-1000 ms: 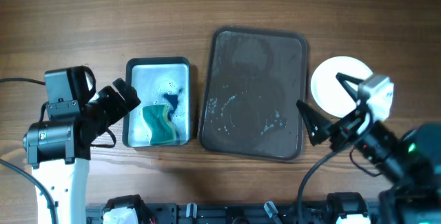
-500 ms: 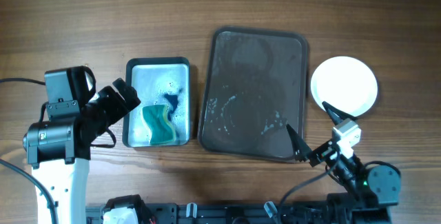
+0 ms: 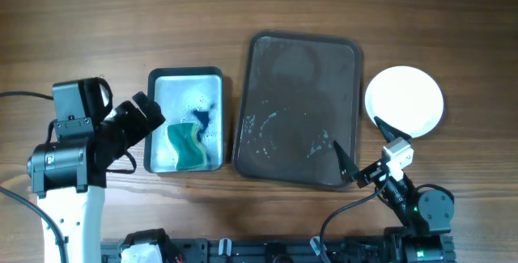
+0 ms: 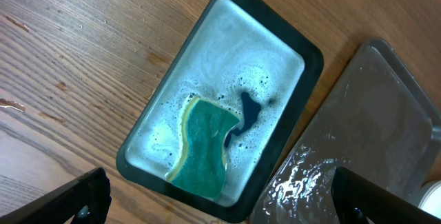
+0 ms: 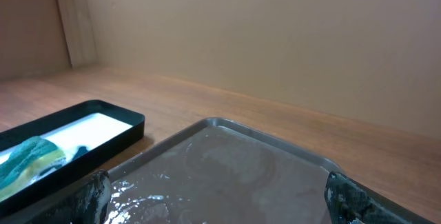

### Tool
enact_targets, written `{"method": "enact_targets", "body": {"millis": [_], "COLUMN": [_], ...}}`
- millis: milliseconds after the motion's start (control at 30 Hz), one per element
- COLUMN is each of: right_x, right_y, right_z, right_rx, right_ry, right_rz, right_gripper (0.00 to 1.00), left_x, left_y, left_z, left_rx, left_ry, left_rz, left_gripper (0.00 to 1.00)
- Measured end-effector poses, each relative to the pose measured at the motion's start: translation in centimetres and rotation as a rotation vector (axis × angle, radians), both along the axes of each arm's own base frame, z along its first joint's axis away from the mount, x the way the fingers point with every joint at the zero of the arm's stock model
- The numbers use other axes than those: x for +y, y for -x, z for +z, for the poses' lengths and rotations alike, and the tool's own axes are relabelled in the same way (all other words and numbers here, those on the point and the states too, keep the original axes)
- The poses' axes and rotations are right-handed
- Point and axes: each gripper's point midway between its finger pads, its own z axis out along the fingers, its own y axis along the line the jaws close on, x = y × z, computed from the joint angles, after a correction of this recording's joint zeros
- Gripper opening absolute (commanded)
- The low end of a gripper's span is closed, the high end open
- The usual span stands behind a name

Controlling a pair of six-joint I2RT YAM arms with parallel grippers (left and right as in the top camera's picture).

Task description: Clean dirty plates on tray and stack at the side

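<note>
The dark brown tray (image 3: 299, 109) lies in the middle of the table, wet and with no plates on it; it also fills the right wrist view (image 5: 234, 169). A plain white plate (image 3: 404, 101) sits on the wood to the tray's right; from above I cannot tell how many lie under it. My right gripper (image 3: 355, 131) hangs open over the tray's near right corner, nothing between its fingers (image 5: 348, 196). My left gripper (image 3: 150, 121) stands open above the small soapy tray, holding nothing, with a green sponge (image 4: 203, 148) below it.
A small dark-rimmed tray (image 3: 184, 77) of soapy water with the green sponge (image 3: 188, 146) and a blue smear lies left of the brown tray. Its rim also shows in the right wrist view (image 5: 103, 110). Bare wood stretches along the far side.
My right arm has come down, hardly moving sideways, its open gripper now at the tray's near right corner. The left arm has not moved.
</note>
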Motion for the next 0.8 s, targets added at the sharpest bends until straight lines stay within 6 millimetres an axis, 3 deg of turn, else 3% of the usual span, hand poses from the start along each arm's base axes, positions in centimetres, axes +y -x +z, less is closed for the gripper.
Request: {"method": "enact_targets", "body": {"millis": [567, 700, 800], "right_x": [-0.1, -0.1, -0.1], "right_y": [0.0, 0.0, -0.1], "right_z": [0.0, 0.0, -0.1], "right_rx": [0.0, 0.001, 0.003], "right_ry": [0.0, 0.0, 0.0], "right_rz": [-0.004, -0.004, -0.007], "right_gripper": [1.0, 1.0, 1.0], "left_x": [0.0, 0.2, 0.0], "left_y": [0.0, 0.3, -0.4], "left_z": [0.1, 1.5, 4.2], "left_rx": [-0.005, -0.09, -0.296], "left_ry": [-0.001, -0.036, -0.083], "left_rz": [0.0, 0.001, -0.018], "left_gripper": [1.0, 1.0, 1.0]}}
